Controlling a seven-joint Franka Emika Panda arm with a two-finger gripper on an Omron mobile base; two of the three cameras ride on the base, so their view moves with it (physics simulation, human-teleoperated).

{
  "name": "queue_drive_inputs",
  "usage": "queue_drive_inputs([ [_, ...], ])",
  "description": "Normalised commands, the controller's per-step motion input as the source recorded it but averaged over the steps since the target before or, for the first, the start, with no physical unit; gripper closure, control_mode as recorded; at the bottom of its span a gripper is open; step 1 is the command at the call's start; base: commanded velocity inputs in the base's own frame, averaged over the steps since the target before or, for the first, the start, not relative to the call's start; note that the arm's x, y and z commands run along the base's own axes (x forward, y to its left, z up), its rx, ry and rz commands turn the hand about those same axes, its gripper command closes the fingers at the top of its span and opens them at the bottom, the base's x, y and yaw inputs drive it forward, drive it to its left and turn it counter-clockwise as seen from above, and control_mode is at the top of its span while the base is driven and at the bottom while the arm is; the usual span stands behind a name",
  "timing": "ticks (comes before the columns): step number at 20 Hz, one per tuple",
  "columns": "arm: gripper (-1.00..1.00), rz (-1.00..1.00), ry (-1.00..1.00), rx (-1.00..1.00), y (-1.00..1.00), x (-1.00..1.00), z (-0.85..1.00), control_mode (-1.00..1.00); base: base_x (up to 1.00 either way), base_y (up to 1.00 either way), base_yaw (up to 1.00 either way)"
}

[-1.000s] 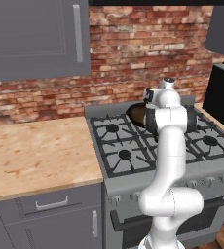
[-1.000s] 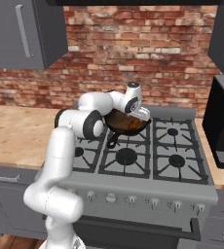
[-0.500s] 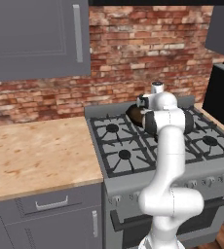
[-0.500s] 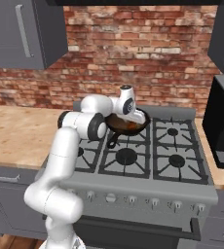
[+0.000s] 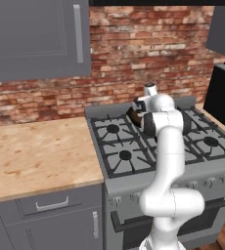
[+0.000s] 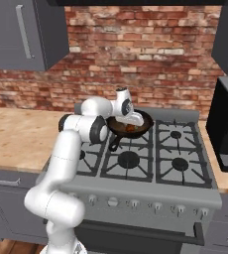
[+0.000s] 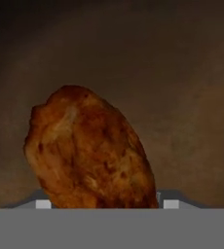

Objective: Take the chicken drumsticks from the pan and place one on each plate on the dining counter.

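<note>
The tool [image 6: 130, 120] has dropped into the pan [image 6: 144, 127] on the back middle burner, its jaws narrowing around a drumstick [image 7: 89, 151] lying on the pan floor; a firm hold cannot be told yet. Lifting looks next.

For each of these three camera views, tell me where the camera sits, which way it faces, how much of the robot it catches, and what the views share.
Left base view: behind the arm to its left, facing the stove and brick wall; white arm rises lower right.
Right base view: behind to its right, same stove; arm rises lower left, gripper down in the pan.
Hand view: on the hand, looking at a chicken drumstick between the fingertips.
Shared: both base views show stove, arm and pan; the pan floor shows in the hand view too.
</note>
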Motion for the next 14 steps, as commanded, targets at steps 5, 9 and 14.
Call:
queue_drive_inputs([
  [5, 1.0, -0.03, -0.04, 0.08, -0.42, -0.14, -0.39, -1.0, 0.0, 0.0, 0.0],
  [9, 1.0, -0.01, -0.29, 0.22, -0.62, -0.49, 0.6, -1.0, 0.0, 0.0, 0.0],
  [14, 1.0, -0.01, -0.33, 0.25, -0.18, -0.57, 0.99, -1.0, 0.0, 0.0, 0.0],
])
